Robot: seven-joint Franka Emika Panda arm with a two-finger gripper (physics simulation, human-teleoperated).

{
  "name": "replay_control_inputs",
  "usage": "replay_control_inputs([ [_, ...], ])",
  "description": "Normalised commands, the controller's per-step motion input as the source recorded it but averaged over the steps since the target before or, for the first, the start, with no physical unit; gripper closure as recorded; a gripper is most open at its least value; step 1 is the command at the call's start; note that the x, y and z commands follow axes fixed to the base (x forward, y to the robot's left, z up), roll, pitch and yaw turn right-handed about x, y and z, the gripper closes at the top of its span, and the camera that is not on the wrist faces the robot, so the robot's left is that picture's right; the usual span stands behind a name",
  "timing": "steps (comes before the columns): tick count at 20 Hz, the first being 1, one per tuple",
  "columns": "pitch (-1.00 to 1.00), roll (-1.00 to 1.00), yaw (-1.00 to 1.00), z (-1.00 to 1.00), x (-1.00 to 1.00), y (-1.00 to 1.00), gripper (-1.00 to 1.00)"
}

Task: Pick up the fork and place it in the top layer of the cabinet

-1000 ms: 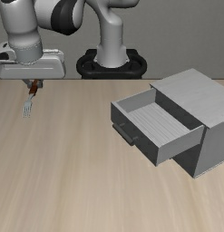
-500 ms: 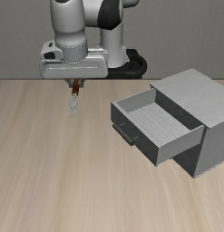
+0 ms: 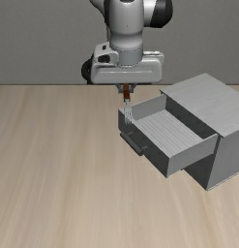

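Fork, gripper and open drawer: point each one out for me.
fork [image 3: 128, 115]: exterior view, on the tines hanging below the gripper.
gripper [image 3: 126, 94]: exterior view, between the fingertips, at the fork's handle.
open drawer [image 3: 155, 150]: exterior view, on its front panel.

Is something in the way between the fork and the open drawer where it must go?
Nothing visible is. The fork hangs from the end effector at the drawer's corner toward the exterior view's left. The drawer is pulled out of the cabinet, its inside open from above.
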Motion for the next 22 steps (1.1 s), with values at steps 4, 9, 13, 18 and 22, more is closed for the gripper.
replay_control_inputs([
  [4,0.00,0.00,0.00,0.00,0.00,1.00,1.00],
  [9,0.00,0.00,0.00,0.00,0.00,1.00,1.00],
  [13,0.00,0.00,0.00,0.00,0.75,0.25,1.00],
  [18,0.00,0.00,0.00,0.00,0.80,0.20,1.00],
  [22,0.00,0.00,0.00,0.00,0.00,0.00,-1.00],
])
